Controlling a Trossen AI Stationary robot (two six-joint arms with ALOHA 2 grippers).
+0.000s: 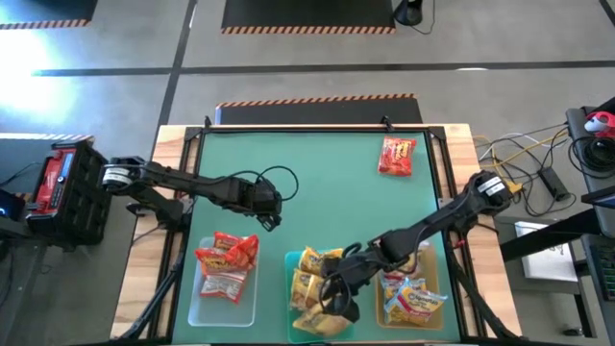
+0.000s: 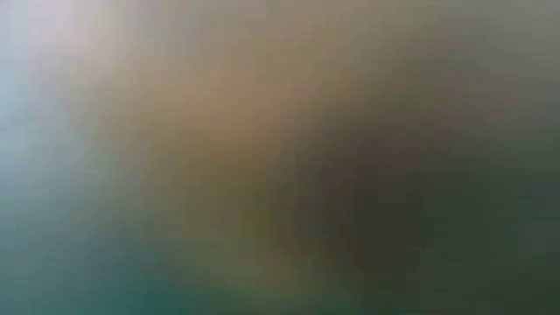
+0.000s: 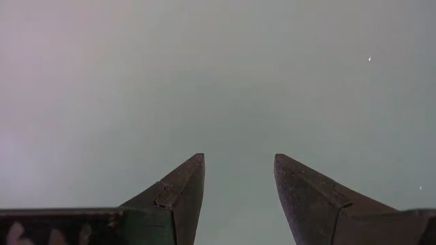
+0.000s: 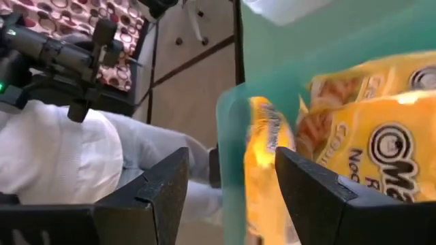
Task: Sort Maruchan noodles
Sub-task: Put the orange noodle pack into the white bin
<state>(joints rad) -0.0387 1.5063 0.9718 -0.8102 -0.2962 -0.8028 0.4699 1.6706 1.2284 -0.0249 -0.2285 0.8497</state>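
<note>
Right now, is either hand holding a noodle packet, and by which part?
The left hand is open over bare mat, holding nothing. The right hand is at the teal tray with a yellow packet's edge between its fingers; whether it grips cannot be told.

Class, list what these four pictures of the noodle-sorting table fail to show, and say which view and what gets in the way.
1. Low view: wholly blurred; nothing can be told.
2. Left wrist view: only the open left gripper over bare mat; no packet shows.
3. High view: the right gripper covers part of the yellow packets in the teal tray, so their count is unclear.
4. Right wrist view: packet lettering is cut off at the edge.
</note>
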